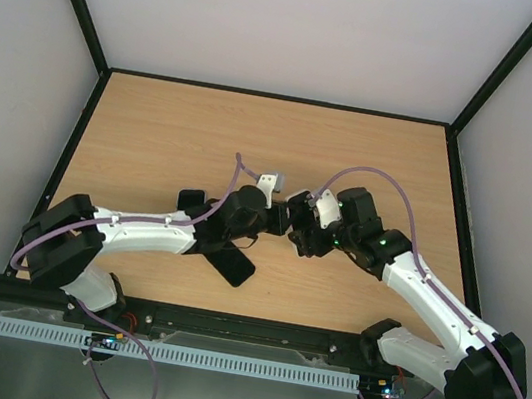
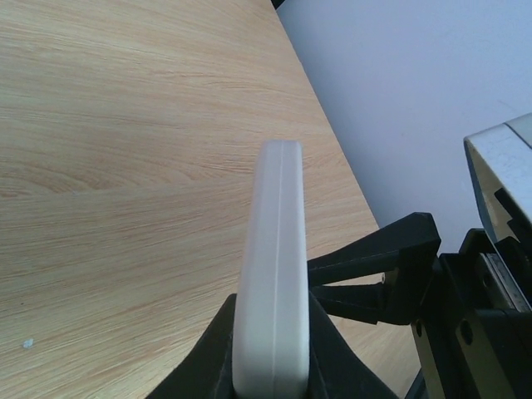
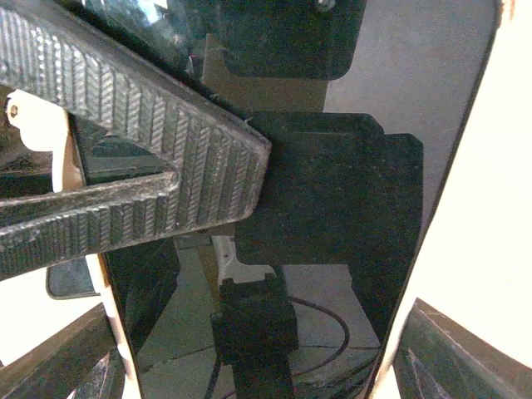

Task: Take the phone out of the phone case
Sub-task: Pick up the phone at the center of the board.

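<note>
Where the two arms meet over the middle of the table, the left gripper [image 2: 271, 349] has its jaws clamped on the two flat faces of the phone case [image 2: 273, 249]. The case is held edge-on to the wrist camera and looks raised off the wood. It is a white shell with a seam down its rim.

The right gripper [image 2: 314, 279] sits at the case's side, jaws wide apart, both tips against the case's face. Whether they pinch anything: cannot tell.

Right wrist view: the phone [image 3: 374, 100] sits in the case, its glossy black screen framed by pale rim on both sides (arm reflections across the glass). The ribbed finger pads [image 3: 166, 108] lie across it.

The worktop [image 1: 175, 135] is light wood-grain laminate, matte, with one small pale speck [image 2: 27, 342] at the lower left of the left wrist view. A spare black phone [image 1: 233, 264] lies flat on it under the left wrist, apart from the held case.

Surround:
- plain white walls [image 1: 304, 23] on three sides, with black frame posts at the corners
- a black rail [image 1: 245, 330] along the near edge, carrying both arm bases
- a white slotted strip [image 1: 220, 362] in front of the rail
</note>
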Available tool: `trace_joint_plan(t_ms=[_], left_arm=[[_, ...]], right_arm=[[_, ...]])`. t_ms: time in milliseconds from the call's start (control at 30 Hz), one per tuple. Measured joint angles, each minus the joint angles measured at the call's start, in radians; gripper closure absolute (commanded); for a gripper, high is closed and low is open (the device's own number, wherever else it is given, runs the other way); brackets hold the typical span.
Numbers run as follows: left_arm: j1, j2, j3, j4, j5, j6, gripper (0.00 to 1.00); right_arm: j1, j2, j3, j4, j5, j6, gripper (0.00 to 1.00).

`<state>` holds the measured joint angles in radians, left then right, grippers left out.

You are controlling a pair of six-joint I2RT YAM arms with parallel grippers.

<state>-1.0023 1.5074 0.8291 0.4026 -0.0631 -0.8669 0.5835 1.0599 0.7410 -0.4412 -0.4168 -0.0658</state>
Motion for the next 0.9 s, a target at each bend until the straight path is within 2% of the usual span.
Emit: trace_joint_plan(t_ms=[67,167,333,567,767,900], left_arm=[[0.007,-0.003,0.000,-0.003,0.012,0.007,0.98],[0.026,-0.022,-0.003,-0.027,0.024,0.009,0.98],[0.094,-0.131,-0.032,-0.119,0.083,0.060,0.98],[0.182,-0.320,-0.032,-0.264,0.209,0.224,0.98],[0.212,-0.430,-0.034,-0.353,0.375,0.341,0.98],[0.246,-0.487,-0.047,-0.359,0.505,0.384,0.98]], right_arm=[[-0.001,0.000,0.000,0.000,-0.008,-0.002,0.08],[0.002,0.000,0.005,0.011,-0.023,-0.006,0.00],[0.005,-0.016,0.045,0.011,-0.056,-0.010,0.02],[0.004,-0.060,0.129,-0.026,-0.161,-0.024,0.00],[0.003,-0.083,0.179,-0.074,-0.289,-0.027,0.05],[0.003,-0.088,0.205,-0.125,-0.381,-0.059,0.14]])
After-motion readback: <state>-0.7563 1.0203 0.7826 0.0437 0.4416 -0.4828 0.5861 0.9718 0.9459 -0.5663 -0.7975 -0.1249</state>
